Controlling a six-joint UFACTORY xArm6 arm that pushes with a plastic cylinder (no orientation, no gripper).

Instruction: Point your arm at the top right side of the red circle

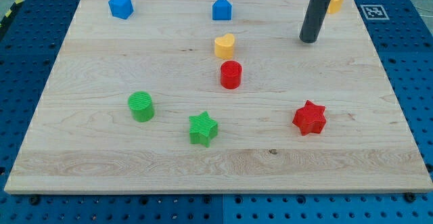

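Observation:
The red circle point(231, 74) stands near the middle of the wooden board point(101, 149), just below the yellow heart point(224, 46). My tip point(309, 40) rests on the board well to the upper right of the red circle, about a hand's width away from it and touching no block. A yellow block point(335, 1) sits at the top right, partly hidden behind the rod.
A blue block point(120, 6) is at the top left and a blue house-shaped block point(222, 9) at the top middle. A green circle point(141, 106) and a green star point(203, 128) lie at the lower left. A red star point(310, 118) lies at the lower right.

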